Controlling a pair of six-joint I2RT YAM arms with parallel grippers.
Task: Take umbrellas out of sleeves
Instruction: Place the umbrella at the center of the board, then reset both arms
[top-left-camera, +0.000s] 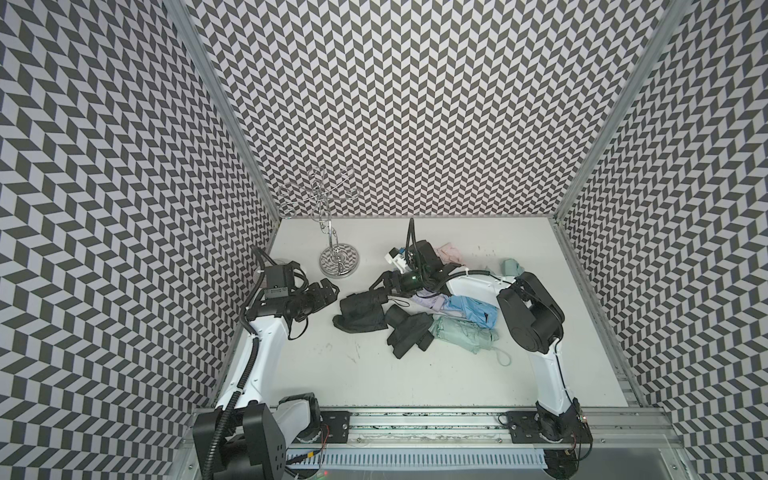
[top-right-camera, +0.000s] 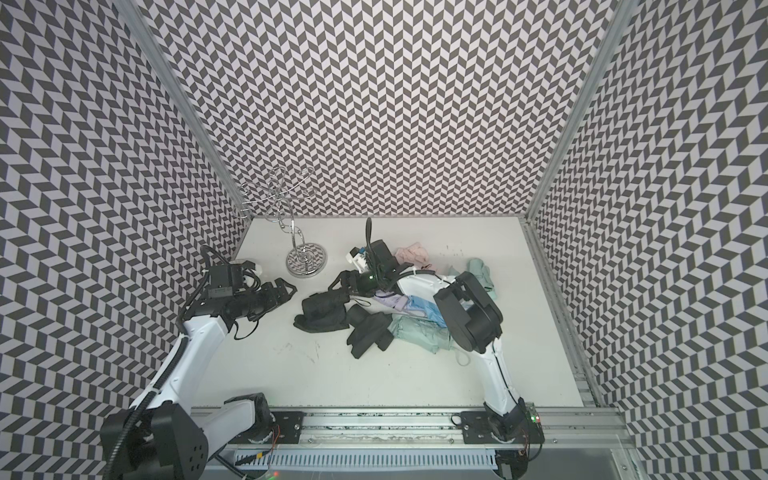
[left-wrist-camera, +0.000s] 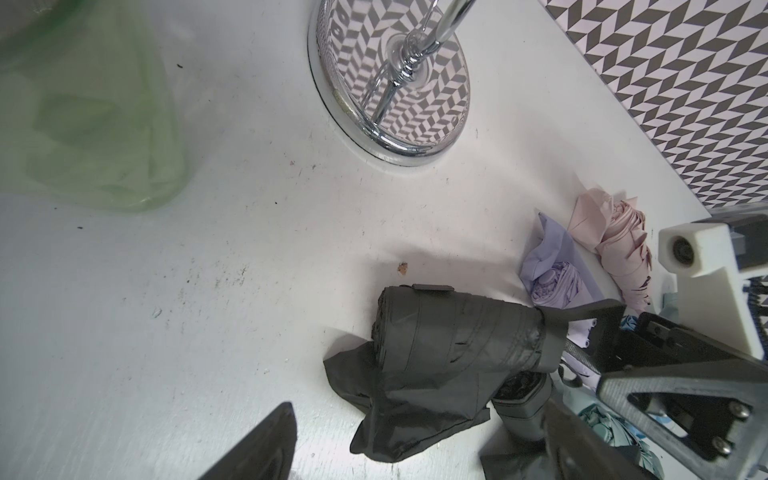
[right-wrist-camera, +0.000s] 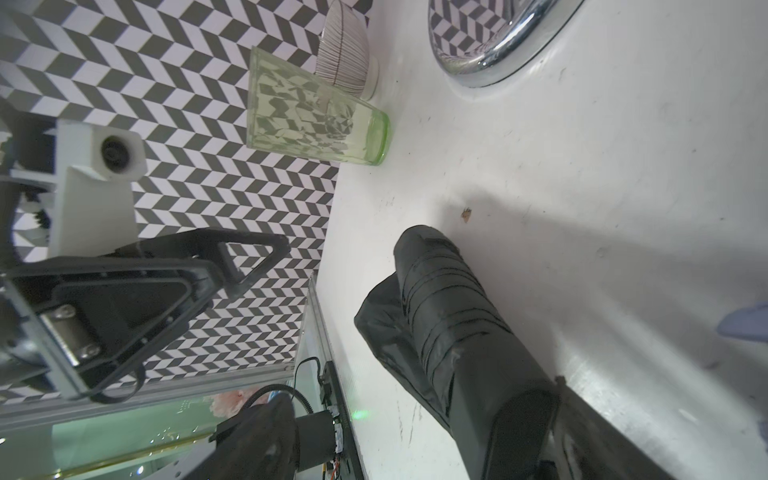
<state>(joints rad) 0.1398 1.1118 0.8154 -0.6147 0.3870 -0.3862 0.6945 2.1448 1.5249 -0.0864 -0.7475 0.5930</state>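
Umbrellas (top-left-camera: 461, 330) are heaped with their sleeves on the counter (top-left-camera: 332, 374), from its middle toward the right arm's side, in black, mint green, light blue, lilac and pink. One black umbrella (top-left-camera: 360, 307) is set at the heap's edge nearest the left arm, its long axis running across the counter from arm to arm. A slack black sleeve (left-wrist-camera: 415, 411) is seen under and beside it; whether any of the umbrella is inside cannot be told. The end toward the heap is bracketed by the right gripper (top-left-camera: 380, 286), whose jaws are spread, not clamped. The free rolled end is pointed at the left gripper (top-left-camera: 330, 293), held near it, likewise spread and empty. The right arm is judged the nearer.
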